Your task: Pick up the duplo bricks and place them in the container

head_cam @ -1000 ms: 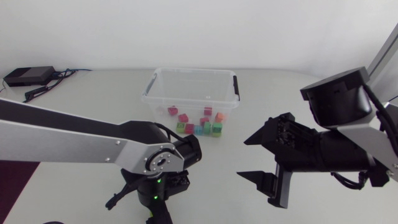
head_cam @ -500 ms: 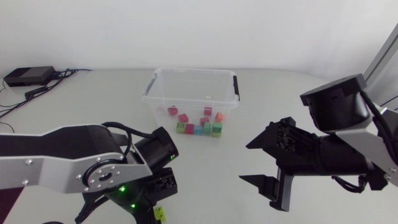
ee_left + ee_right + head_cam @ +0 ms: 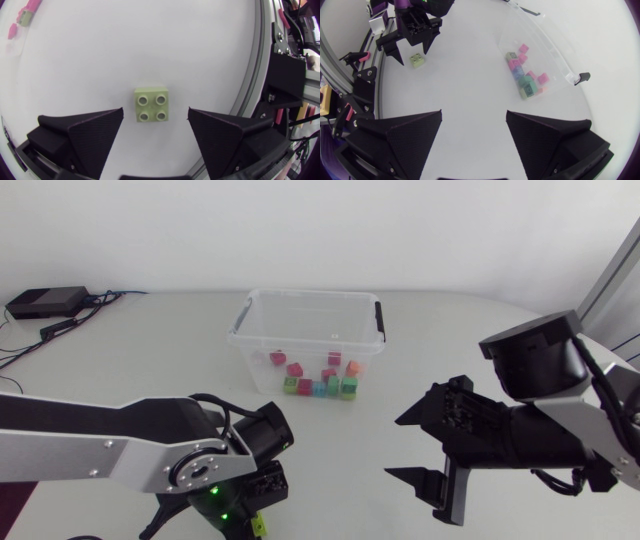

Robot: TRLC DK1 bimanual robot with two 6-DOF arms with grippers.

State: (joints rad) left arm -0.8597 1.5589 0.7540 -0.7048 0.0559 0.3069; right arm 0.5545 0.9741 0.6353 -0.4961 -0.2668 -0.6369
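Left gripper (image 3: 155, 111), fingers spread, straddles pale green brick (image 3: 152, 103) near the worktop (image 3: 100, 50) edge; skewed closure could flick it off.

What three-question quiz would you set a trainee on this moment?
1. True or false: the pale green duplo brick lies on the table between the left gripper's open fingers, touching neither.
2. Where are the other duplo bricks? A) in the clear container; B) stacked at the table's edge; C) under an arm.
3. Fill in: the right gripper is open and holds ____.
Key: 1 true; 2 A; 3 nothing.
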